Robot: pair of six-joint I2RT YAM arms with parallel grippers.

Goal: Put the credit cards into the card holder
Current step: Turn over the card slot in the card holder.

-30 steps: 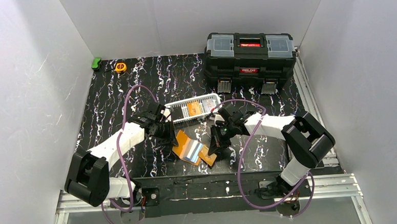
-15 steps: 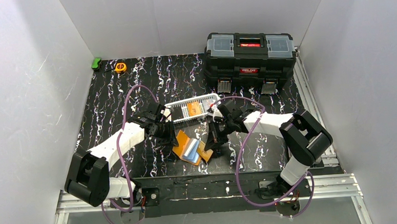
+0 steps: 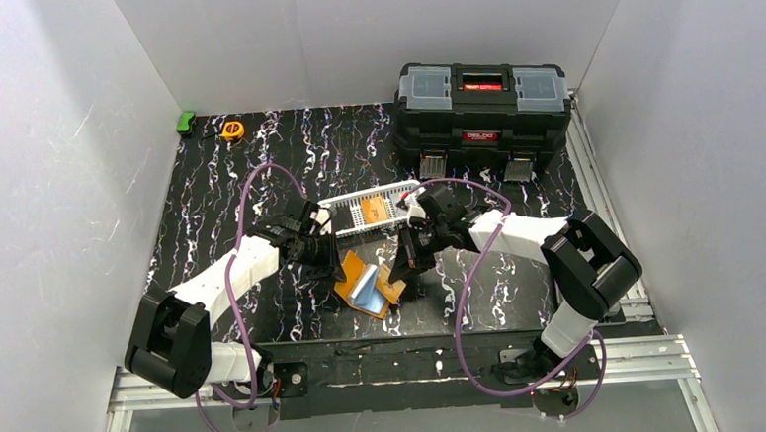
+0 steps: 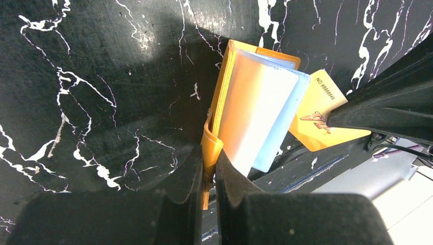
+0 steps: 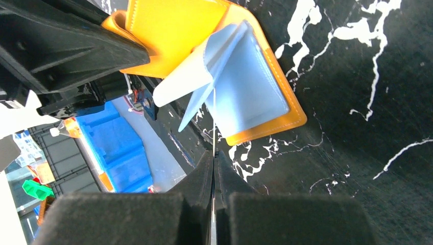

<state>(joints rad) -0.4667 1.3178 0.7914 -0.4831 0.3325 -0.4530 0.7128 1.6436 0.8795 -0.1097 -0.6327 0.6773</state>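
The orange card holder (image 3: 361, 284) lies open near the table's front edge, its grey-blue pockets (image 4: 260, 109) fanned upward. My left gripper (image 3: 328, 260) is shut on the holder's orange cover edge (image 4: 210, 148) and holds that side tilted up. My right gripper (image 3: 403, 268) is shut on an orange credit card (image 4: 317, 121). In the right wrist view the card shows edge-on as a thin line (image 5: 214, 120), its far edge at the blue pockets (image 5: 245, 87). More cards lie in the white basket.
A white slotted basket (image 3: 374, 209) stands just behind both grippers. A black toolbox (image 3: 482, 107) is at the back right. A yellow tape measure (image 3: 232, 130) and a green object (image 3: 186, 120) sit at the back left. The table's front edge is just below the holder.
My right gripper has moved left and away from the front edge with the orange card, up to the holder's pockets. The left gripper has stayed about where it was, still holding the cover.
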